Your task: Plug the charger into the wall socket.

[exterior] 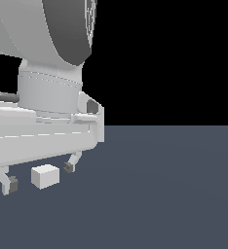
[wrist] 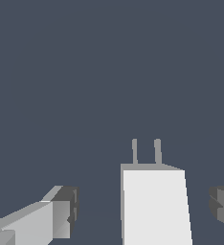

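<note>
Jaws spread wide on the gripper (exterior: 38,176), nothing gripped. Left to right in exterior view: one finger (exterior: 9,183), then charger (exterior: 45,176) on the dark floor (exterior: 164,194) between fingers, clear of both; wrist view shows its two prongs (wrist: 146,151).

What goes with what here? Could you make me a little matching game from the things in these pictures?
Things:
1. charger
2. prongs
3. floor
4. fingertips

Descriptions:
A. dark blue-grey, flat
B. two thin grey pins on the block's end
C. white box between the open jaws
D. dark pads, one on each side of the block, not touching it

Pairs: 1-C, 2-B, 3-A, 4-D
</note>
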